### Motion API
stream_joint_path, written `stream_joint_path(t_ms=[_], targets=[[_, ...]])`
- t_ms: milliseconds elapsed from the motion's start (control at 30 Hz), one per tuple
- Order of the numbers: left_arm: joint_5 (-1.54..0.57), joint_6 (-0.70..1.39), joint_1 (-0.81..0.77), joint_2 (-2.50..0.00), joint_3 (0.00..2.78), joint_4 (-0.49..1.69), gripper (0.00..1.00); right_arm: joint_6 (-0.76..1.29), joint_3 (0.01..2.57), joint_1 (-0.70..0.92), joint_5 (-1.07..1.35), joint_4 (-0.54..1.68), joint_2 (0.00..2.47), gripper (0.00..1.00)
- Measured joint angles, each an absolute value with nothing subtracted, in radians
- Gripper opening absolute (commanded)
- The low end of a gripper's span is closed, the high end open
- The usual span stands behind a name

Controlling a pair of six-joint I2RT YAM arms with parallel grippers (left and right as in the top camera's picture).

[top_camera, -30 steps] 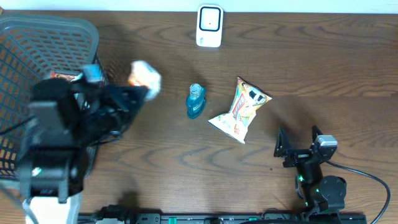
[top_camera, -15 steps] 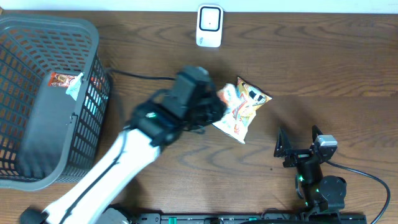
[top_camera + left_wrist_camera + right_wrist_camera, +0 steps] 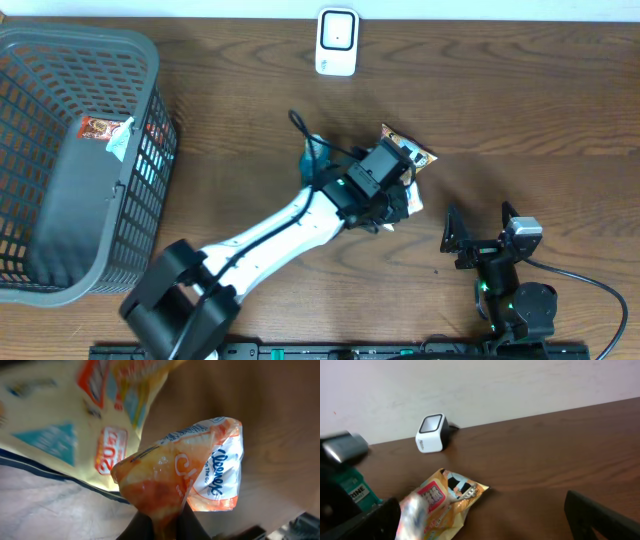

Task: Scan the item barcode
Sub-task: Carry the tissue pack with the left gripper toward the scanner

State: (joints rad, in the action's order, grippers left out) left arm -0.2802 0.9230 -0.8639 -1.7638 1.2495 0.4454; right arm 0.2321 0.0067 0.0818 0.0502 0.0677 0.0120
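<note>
Pinching the tissue pack (image 3: pixel 200 477) tight, your left gripper (image 3: pixel 396 197) hangs over the chip bag (image 3: pixel 405 150) mid-desk. The scanner (image 3: pixel 337 42) sits at the far edge. Your right gripper (image 3: pixel 478 232) stands wide.

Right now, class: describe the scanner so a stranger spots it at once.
On the wooden table, follow the far edge to its middle. There stands the scanner, a small white box with a dark window, unlike the colourful snack bag nearby.
</note>
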Motion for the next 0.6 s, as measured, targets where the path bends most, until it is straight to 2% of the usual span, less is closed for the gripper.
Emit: stream_joint_path(t_ms=[100, 433, 600], targets=[[-0.294, 0.923, -0.888, -1.781, 1.25, 0.447, 0.12, 0.233, 0.007, 0.082, 0.05, 0.068, 0.012, 0.99], [-0.284, 0.923, -0.947, -1.781, 1.25, 0.546, 0.13, 0.232, 0.007, 0.082, 0.05, 0.068, 0.012, 0.99], [-0.255, 0.923, -0.958, -1.781, 1.25, 0.596, 0.22, 0.232, 0.007, 0.082, 0.05, 0.068, 0.012, 0.99]])
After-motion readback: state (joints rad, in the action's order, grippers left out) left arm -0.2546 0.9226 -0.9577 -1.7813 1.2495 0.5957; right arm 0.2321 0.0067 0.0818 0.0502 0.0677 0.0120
